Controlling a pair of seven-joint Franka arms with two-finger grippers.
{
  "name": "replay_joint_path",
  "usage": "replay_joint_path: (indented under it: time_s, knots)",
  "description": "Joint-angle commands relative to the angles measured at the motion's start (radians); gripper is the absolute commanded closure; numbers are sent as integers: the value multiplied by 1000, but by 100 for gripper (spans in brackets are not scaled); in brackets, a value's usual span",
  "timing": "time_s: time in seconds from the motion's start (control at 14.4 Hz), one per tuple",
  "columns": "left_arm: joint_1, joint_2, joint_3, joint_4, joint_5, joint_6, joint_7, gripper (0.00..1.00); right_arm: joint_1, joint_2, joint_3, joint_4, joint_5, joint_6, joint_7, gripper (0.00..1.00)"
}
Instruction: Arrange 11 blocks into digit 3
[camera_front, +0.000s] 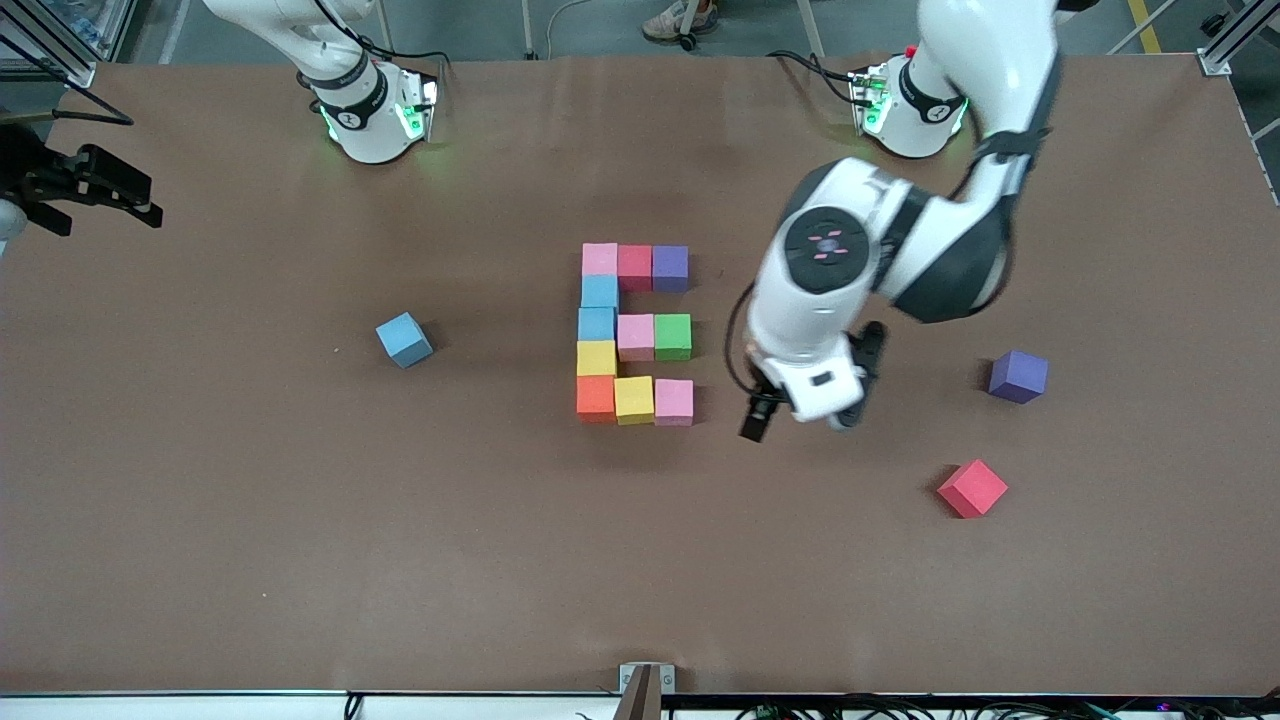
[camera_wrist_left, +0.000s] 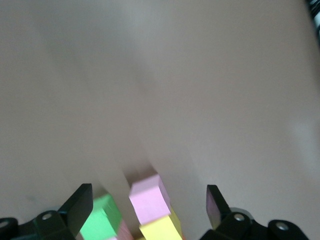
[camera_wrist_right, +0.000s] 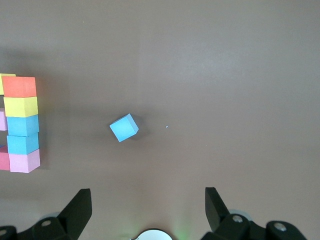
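- The digit 3 (camera_front: 634, 331), a blocky figure of eleven small matte foam cubes, lies mid-table: a full column of pink, blue, blue, yellow and orange toward the right arm's end, with three bars.
- A loose blue foam cube (camera_front: 404, 339) sits toward the right arm's end; a purple foam cube (camera_front: 1018, 376) and a red foam cube (camera_front: 972, 488) lie toward the left arm's end.
- The left gripper (camera_front: 800, 415) hangs just beside the figure, fingers spread, empty.
- The right gripper (camera_wrist_right: 147, 210) waits high, fingers spread, empty.

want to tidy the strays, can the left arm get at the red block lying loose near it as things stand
Probably yes. The left gripper hangs open and empty over bare table beside the digit 3, and the loose red block sits alone toward that arm's end, nothing on or against it. The loose purple block lies well apart.
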Motion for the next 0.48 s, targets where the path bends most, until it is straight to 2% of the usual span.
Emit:
replay_joint_path:
  time_s: [0.0,0.14,0.42]
  knots:
    - [78,-76,-5,-28,0,-59,229,0,-8,-26,3,-17,-10,-10,-3,0]
    - [159,-112,-7,-28,0,-126,427,0,-8,-27,3,-17,-10,-11,-3,0]
    - [272,-190,-5,-26,2,-209,705,0,-10,-27,3,-17,-10,-5,-5,0]
